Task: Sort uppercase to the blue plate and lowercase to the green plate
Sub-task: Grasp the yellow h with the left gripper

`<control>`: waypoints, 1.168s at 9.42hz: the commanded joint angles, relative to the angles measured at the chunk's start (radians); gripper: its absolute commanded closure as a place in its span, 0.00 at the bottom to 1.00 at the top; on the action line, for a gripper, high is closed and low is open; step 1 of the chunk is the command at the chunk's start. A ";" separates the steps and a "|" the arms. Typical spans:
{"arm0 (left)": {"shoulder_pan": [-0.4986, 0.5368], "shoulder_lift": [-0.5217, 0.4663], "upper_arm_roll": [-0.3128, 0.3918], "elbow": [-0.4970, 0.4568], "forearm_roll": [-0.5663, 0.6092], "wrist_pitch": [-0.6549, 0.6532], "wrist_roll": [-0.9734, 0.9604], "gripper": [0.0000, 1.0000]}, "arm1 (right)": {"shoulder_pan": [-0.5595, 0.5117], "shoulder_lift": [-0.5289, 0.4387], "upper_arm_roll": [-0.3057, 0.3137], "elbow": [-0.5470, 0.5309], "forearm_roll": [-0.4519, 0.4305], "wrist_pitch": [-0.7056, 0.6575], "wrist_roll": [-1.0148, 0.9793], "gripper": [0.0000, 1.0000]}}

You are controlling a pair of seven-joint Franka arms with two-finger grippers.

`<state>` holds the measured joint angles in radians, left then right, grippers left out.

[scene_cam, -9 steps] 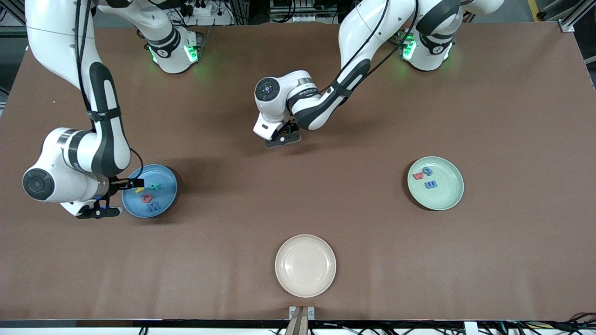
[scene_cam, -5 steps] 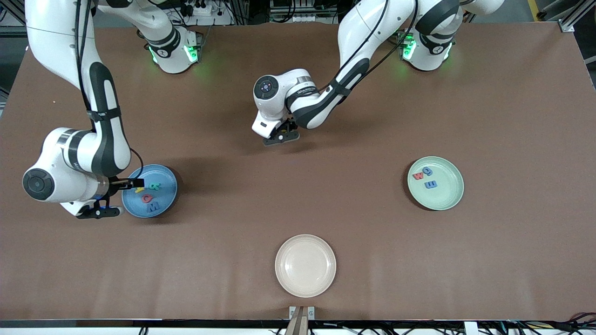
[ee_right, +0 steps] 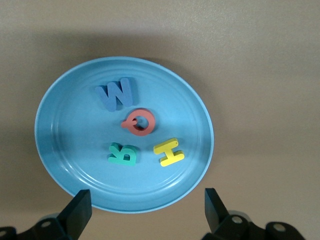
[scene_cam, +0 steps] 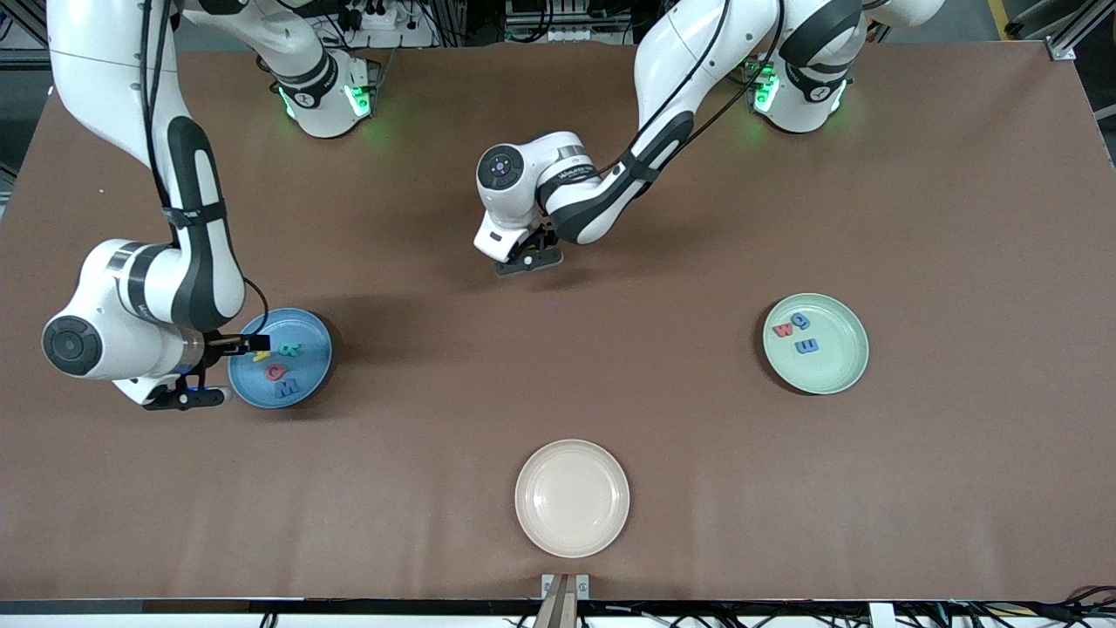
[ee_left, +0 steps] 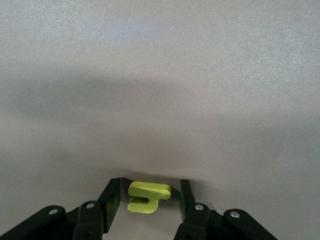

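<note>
**Last lowercase letter being gripped at mid-counter**

The left tool (ee_left: 145,205) stood low over the brown counter (scene_cam: 697,453), about midway between the two arm bases. In the left wrist view its fingers (ee_left: 111,200) flanked the yellow h (ee_left: 147,196), which lay flat on the counter; a narrow gap was visible on each side, so no firm contact could be confirmed. Over the preceding second the fingers had been drawing inward while the arm barely shifted. Judgement: a grasp was in progress, not yet completed.

The right tool (ee_right: 145,210) hung spread wide and empty over the edge of the blue plate (scene_cam: 253,388), at the right arm's end of the counter. That arm was waiting and had not moved.

The blue plate held four capitals: blue M (ee_right: 116,93), red Q (ee_right: 140,122), green R (ee_right: 123,154) and yellow H (ee_right: 169,151). The green plate (scene_cam: 837,371), at the left arm's end, held the red w (scene_cam: 783,331), blue g (scene_cam: 801,321) and blue m (scene_cam: 807,346). A cream plate (scene_cam: 571,541) stood nearest the front camera.

Judgement: the capitals were sorted; only the yellow h remained. Once gripped, it required lifting and carrying to the green plate.
</note>
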<state>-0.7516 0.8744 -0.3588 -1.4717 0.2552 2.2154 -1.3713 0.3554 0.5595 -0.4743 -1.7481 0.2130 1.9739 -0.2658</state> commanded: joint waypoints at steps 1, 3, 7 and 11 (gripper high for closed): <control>0.003 0.014 -0.008 0.021 0.035 -0.017 -0.009 0.50 | 0.000 -0.018 0.003 -0.014 0.009 -0.003 0.000 0.00; 0.003 0.015 -0.008 0.019 0.035 -0.017 -0.009 0.57 | 0.000 -0.018 0.003 -0.014 0.009 -0.003 0.000 0.00; 0.003 0.015 -0.008 0.021 0.033 -0.017 -0.008 0.81 | 0.002 -0.019 0.003 -0.013 0.009 -0.003 0.000 0.00; 0.046 -0.027 -0.006 0.019 0.016 -0.032 0.021 0.92 | 0.023 -0.044 0.002 -0.010 0.006 0.008 -0.001 0.00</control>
<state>-0.7349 0.8715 -0.3584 -1.4594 0.2556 2.2133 -1.3689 0.3612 0.5557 -0.4726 -1.7452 0.2130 1.9782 -0.2658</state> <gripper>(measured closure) 0.630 0.000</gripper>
